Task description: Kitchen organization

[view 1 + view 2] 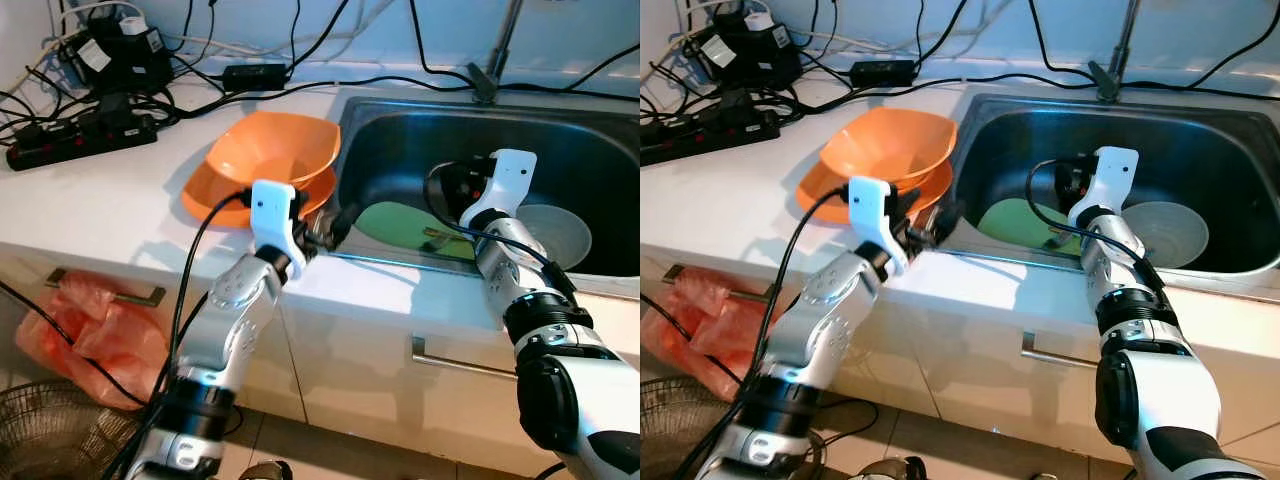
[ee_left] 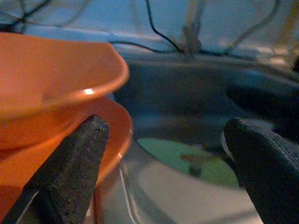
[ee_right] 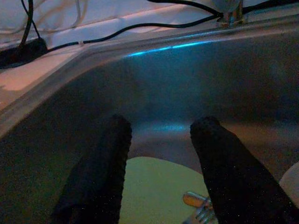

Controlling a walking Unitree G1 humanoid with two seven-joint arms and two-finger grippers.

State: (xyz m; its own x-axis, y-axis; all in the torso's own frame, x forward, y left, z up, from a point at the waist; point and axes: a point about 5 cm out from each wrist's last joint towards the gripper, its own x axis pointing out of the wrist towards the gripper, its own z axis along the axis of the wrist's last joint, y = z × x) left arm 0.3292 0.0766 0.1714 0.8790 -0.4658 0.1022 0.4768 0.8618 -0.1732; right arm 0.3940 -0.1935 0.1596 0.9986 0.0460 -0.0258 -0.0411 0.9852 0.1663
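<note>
Sink (image 1: 600,285): a big metal tub set in the white counter (image 1: 90,215).
Left arm (image 1: 235,305): bent up from below, reaching to the counter's front edge, by the sink's corner.
Right arm (image 1: 520,275): stretched over the sink's front rim, pointing forward, nearly level.
Orange bowls (image 1: 275,150): two, stacked on the counter beside the sink.
Green plate (image 1: 405,225): flat in the sink, with something small on it.
White bowl (image 1: 560,235): in the sink, beside the green plate.
Left gripper (image 2: 163,163): fingers wide apart, one touching the lower orange bowl's rim.
Right gripper (image 3: 161,168): fingers apart, holding nothing, above the green plate.
</note>
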